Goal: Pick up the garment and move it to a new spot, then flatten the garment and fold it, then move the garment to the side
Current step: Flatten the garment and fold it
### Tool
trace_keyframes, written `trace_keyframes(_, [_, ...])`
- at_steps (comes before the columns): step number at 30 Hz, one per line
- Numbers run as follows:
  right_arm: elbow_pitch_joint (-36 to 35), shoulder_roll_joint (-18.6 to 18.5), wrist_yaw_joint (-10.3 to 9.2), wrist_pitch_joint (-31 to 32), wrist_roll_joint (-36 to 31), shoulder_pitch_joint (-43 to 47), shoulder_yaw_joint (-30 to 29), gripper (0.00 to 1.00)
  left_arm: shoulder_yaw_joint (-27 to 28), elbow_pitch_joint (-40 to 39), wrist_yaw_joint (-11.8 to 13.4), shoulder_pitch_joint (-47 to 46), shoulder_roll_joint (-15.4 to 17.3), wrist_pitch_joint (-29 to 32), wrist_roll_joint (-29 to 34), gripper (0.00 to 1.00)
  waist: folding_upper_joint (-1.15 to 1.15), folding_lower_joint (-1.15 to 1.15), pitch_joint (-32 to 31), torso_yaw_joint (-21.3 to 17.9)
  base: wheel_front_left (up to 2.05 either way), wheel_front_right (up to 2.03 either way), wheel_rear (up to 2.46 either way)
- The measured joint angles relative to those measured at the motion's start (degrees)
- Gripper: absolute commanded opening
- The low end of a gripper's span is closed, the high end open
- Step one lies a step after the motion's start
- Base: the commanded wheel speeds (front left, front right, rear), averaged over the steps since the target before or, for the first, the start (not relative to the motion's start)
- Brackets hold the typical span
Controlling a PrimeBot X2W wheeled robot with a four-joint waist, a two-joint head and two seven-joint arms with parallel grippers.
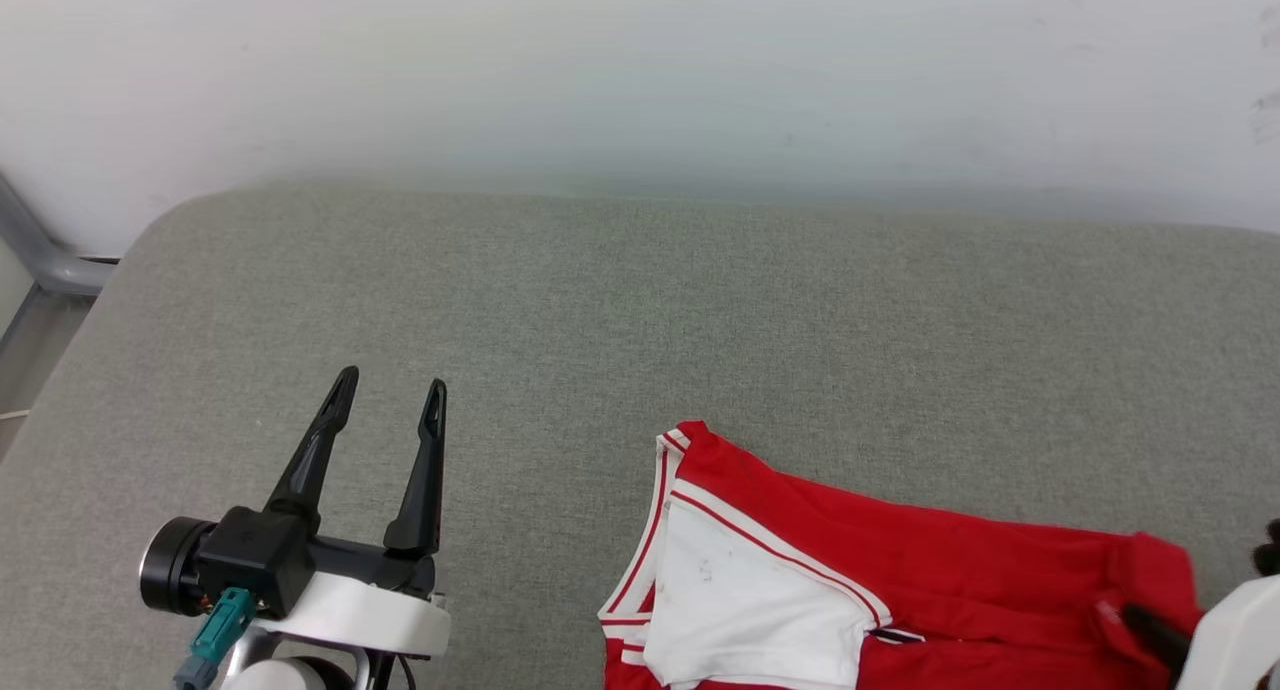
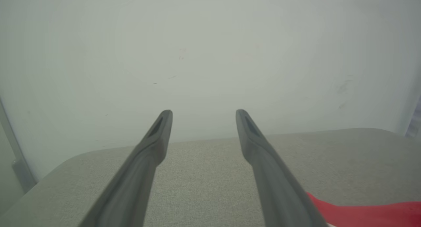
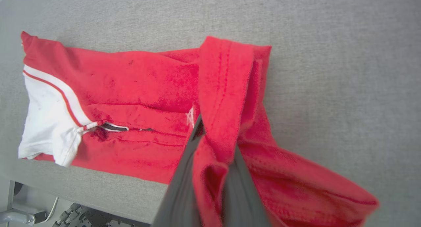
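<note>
Because the jersey [image 1: 900, 570], at 5 o'clock on the bench [image 1: 600, 300], looks soft, light and limp, I have my right gripper [image 3: 215, 138] clamped on its bunched red hem; my left gripper [image 1: 390, 390] stands apart at 8 o'clock.

One garment [image 1: 930, 570], one grey padded surface [image 1: 640, 310], two hands: the left hand [image 1: 392, 377] and the right hand [image 3: 215, 135].

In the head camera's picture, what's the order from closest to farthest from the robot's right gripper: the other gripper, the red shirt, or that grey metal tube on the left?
1. The red shirt: pinched in the right gripper, at lower right.
2. The left gripper: open, at lower left.
3. The grey metal tube: at the far left edge.
</note>
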Motion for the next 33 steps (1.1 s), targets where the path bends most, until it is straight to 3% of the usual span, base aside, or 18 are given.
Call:
trace_keyframes(10, [-13.92,7.68,-0.01,6.81,0.1,2.93,6.32,0.0,-0.44,0.12,0.0,1.11,-0.82,0.0,-0.48,1.0,0.0,0.0,-1.02,1.33,0.0,0.0,0.0])
trace_keyframes(17, [-15.48,12.85,-0.01,6.05,2.65,1.08,10.83,0.0,-0.23,0.24,0.0,1.11,-0.77,0.0,-0.81,1.0,0.0,0.0,-0.85,2.66,0.0,0.0,0.0])
trace_keyframes(27, [-2.81,13.32,-0.01,-8.47,14.54,-5.62,19.93,0.0,-0.35,0.59,-0.01,0.39,-0.44,0.0,-1.04,1.0,0.0,0.0,0.57,5.14,0.0,0.0,0.0])
trace_keyframes(33, [8.95,13.35,-0.01,-17.44,15.51,-11.67,23.38,0.0,-0.8,0.78,-0.01,-0.2,-0.45,0.0,-1.15,1.0,0.0,0.0,1.37,6.79,0.0,0.0,0.0])
